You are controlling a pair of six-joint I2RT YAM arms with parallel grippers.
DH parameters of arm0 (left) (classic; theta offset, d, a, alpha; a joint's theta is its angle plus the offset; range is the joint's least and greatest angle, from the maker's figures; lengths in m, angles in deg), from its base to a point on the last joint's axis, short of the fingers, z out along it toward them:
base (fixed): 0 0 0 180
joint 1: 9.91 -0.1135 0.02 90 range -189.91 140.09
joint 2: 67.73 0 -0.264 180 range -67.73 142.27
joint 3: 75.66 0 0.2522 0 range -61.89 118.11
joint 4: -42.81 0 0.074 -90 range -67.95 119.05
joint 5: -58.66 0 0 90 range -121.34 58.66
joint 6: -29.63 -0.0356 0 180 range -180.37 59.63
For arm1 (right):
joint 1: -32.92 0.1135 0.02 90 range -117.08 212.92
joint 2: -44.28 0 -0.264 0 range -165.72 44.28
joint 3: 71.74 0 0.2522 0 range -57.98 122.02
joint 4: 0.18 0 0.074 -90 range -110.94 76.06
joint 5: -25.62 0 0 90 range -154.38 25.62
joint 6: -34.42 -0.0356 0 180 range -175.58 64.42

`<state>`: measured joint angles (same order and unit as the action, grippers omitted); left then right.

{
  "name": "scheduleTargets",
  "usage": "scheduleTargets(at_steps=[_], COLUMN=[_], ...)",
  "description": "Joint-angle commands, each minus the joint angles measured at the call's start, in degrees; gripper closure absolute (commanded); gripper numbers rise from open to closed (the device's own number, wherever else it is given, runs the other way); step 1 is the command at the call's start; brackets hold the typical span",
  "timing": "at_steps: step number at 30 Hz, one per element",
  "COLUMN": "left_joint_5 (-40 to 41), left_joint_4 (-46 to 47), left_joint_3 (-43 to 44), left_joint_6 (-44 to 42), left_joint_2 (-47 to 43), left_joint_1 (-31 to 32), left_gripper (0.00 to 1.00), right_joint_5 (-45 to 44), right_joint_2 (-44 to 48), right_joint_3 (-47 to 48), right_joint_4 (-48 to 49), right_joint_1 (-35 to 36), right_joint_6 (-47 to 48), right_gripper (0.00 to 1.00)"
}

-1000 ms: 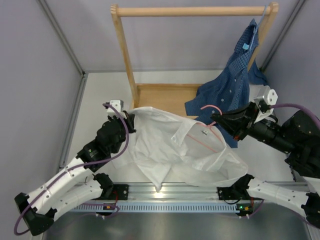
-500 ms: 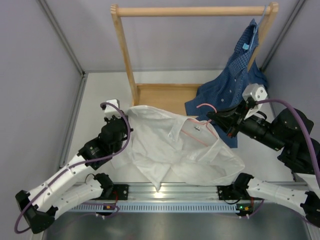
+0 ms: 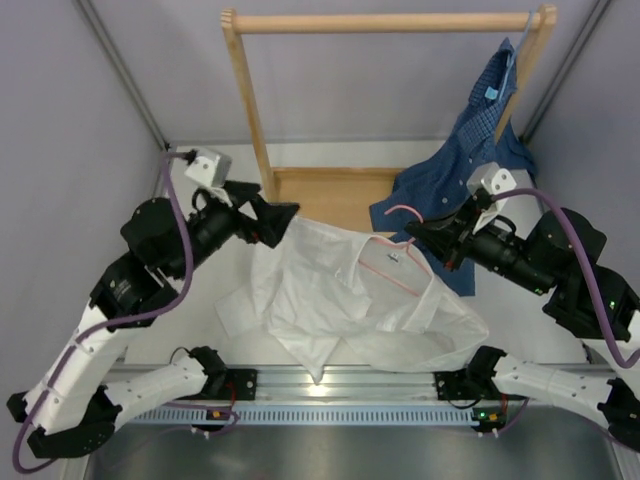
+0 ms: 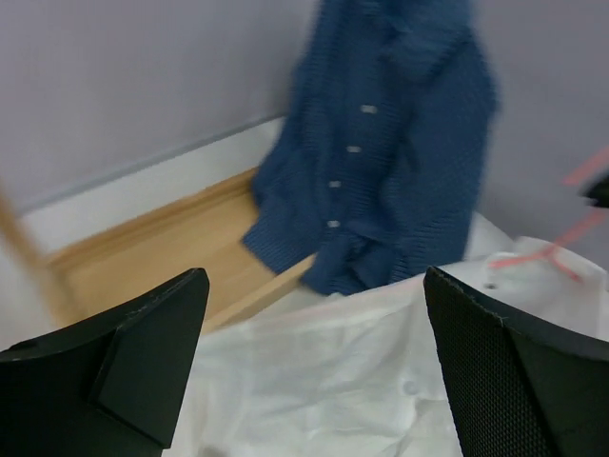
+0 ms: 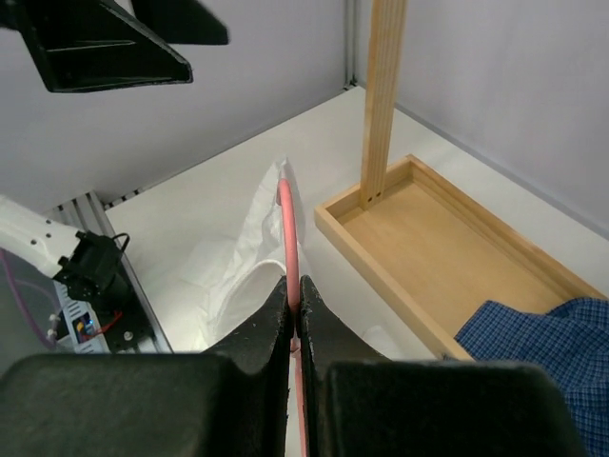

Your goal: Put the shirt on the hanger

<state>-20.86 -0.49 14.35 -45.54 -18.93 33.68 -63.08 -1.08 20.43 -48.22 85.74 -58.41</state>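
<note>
The white shirt [image 3: 330, 300] lies crumpled at frame centre, with the pink hanger [image 3: 405, 279] showing at its collar. Right of centre, the right gripper [image 3: 414, 232] is clamped on the hanger's neck. At the shirt's upper left edge, the left gripper [image 3: 284, 214] is spread wide and holds nothing. Upper right, a dark blue checked shirt [image 3: 465, 165] hangs on the wooden rack [image 3: 250, 110].

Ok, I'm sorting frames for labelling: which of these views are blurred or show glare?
Left wrist view: soft all over, the dark blue shirt and pink hanger smeared. Right wrist view: crisp on the hanger and wooden tray. Top external view: sharp, with a small bright glare spot on the metal rail.
</note>
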Motion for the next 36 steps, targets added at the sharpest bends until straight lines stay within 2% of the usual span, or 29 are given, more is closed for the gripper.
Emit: scheduleTargets(at_steps=[1,2,3,5,7,9,12,13,14,18,24,25,28,29,30,31,33,34,35,36], left_joint_5=[-41.09,-49.42,-52.72,-54.51,-55.12,-59.32,-65.56,-66.72,-67.77,-70.68,-73.05,-73.67,-74.20,-74.20,-74.20,-73.85,-74.37,-74.64,-74.81,-74.90], left_joint_4=[0.72,0.28,0.10,0.10,0.10,-1.48,-2.80,-2.80,-2.89,-2.72,-3.24,-3.33,-3.42,-3.33,-3.42,-3.42,-4.64,-6.04,-9.10,-10.44], left_joint_3=[6.18,7.41,8.12,7.69,7.95,8.30,8.92,8.66,8.57,8.04,5.58,5.40,4.96,5.05,5.22,5.40,6.01,7.32,8.12,8.82], left_joint_6=[-16.47,-18.85,-25.40,-31.93,-33.72,-36.00,-36.98,-37.07,-37.07,-35.84,-35.92,-35.84,-35.75,-35.40,-35.22,-34.96,-35.74,-36.88,-38.80,-39.43], left_joint_2=[12.17,15.42,16.24,17.38,18.61,20.28,22.56,22.92,23.53,26.08,26.61,26.70,27.49,27.93,28.11,28.20,28.11,28.20,28.11,27.93], left_joint_1=[0.87,1.92,2.19,2.37,2.37,2.37,2.37,2.37,2.37,2.37,2.37,2.37,2.37,2.37,2.37,2.37,2.37,2.46,2.37,2.37], left_gripper=[0.02,0.02,0.02,0.02,0.02,0.03,0.09,0.18,0.21,0.28,0.42,0.47,0.72,0.75,0.85,1.00,1.00,1.00,1.00,1.00], right_joint_5=[4.66,5.20,5.55,8.88,12.39,13.37,14.25,14.87,15.13,15.31,14.87,14.70,15.05,15.05,14.96,14.87,14.35,14.00,13.82,12.60], right_joint_2=[1.59,2.03,2.21,2.38,2.47,2.47,2.03,1.95,1.77,1.95,0.89,0.80,0.45,0.45,0.28,0.36,0.54,0.80,1.93,2.99], right_joint_3=[-0.10,-0.54,-0.71,-0.11,0.60,1.48,2.18,2.18,2.10,1.66,3.68,3.94,4.21,4.03,3.94,3.85,3.07,2.63,1.41,0.52], right_joint_4=[0.63,0.19,-0.25,-2.10,-3.33,-4.30,-5.27,-5.18,-5.18,-4.22,-3.86,-3.95,-2.38,-1.93,-1.67,-1.49,-1.49,-1.58,-1.84,-2.01], right_joint_1=[0.18,0.18,0.09,0.09,0.09,0.09,0.09,0.09,0.09,0.09,0.18,0.09,0.18,0.09,0.18,0.09,0.09,0.09,0.09,0.09], right_joint_6=[-1.12,-1.12,-1.30,-1.56,-1.65,-1.83,-1.83,-1.74,-1.65,-1.74,-1.39,-1.30,-1.65,-1.83,-1.91,-1.74,-1.74,-1.22,-0.95,-0.43], right_gripper=[1.00,1.00,1.00,1.00,1.00,1.00,1.00,1.00,1.00,1.00,1.00,1.00,1.00,1.00,1.00,1.00,1.00,0.97,0.82,0.40])
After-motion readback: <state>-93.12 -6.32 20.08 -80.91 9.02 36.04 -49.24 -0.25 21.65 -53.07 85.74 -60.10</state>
